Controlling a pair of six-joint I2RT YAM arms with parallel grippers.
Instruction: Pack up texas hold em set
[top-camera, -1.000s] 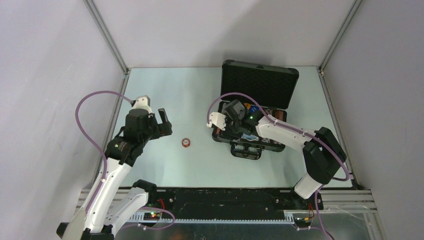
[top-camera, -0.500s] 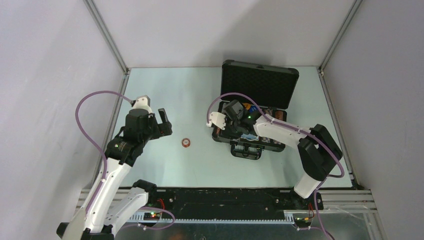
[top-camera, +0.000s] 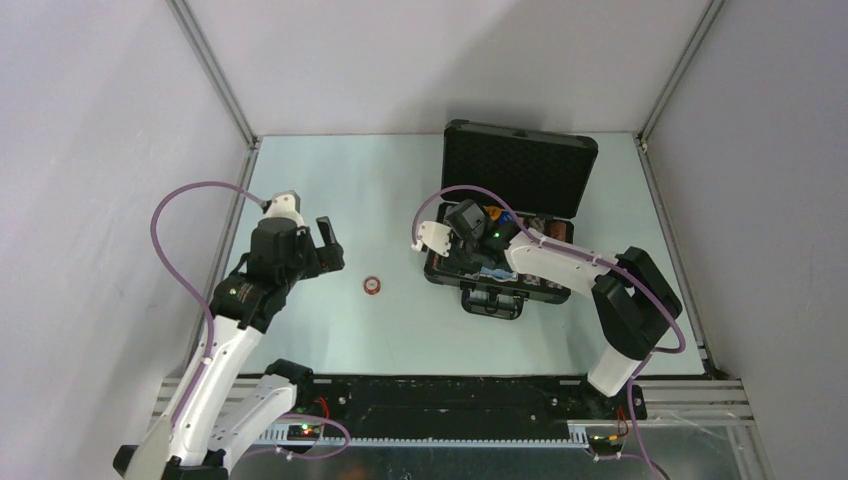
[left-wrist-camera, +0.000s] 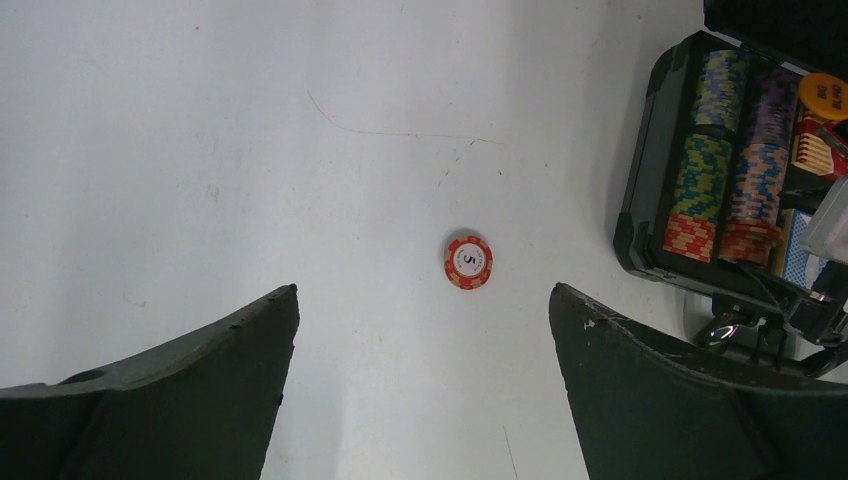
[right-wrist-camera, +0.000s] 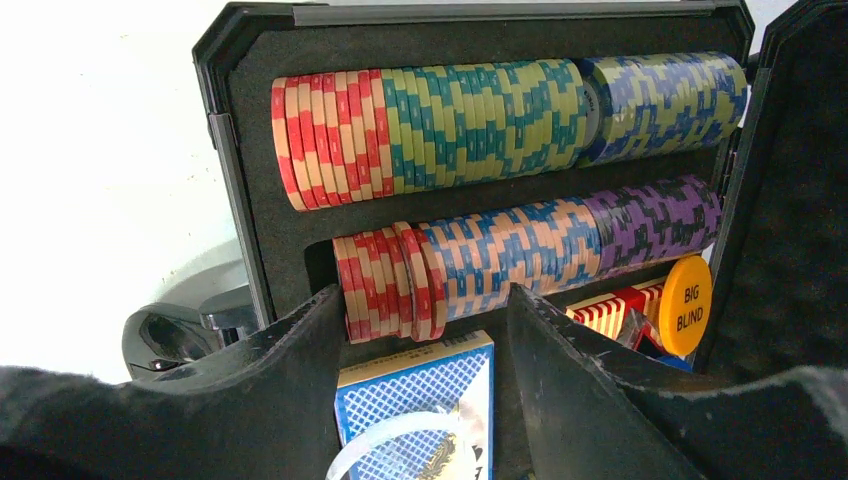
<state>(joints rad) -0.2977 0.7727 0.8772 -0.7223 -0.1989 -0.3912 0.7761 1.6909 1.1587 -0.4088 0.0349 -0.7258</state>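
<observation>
The black case (top-camera: 437, 270) lies open at centre right, its foam-lined lid (top-camera: 520, 170) standing up behind. Two multicoloured chip rows (right-wrist-camera: 500, 115) fill its slots. Beside them are a red-white card box (right-wrist-camera: 612, 310) and a yellow "big blind" disc (right-wrist-camera: 688, 305). My right gripper (right-wrist-camera: 425, 295) hangs over the case's near part, part open above a blue-white card box (right-wrist-camera: 420, 390) just in front of the lower chip row. One red-white chip (top-camera: 372, 285) marked 5 lies flat on the table. My left gripper (top-camera: 332, 248) stands wide open to its left with nothing in it. The same chip (left-wrist-camera: 468, 262) shows ahead of the fingertips.
The case's handle (top-camera: 492, 303) sticks out toward the near edge. Grey walls and metal frame posts close in the table on three sides. A black base rail (top-camera: 450, 405) runs along the near edge between the two arm bases.
My right arm has shifted slightly left over the case with the blue-white card box still below its fingers. The left arm and the loose chip have not moved.
</observation>
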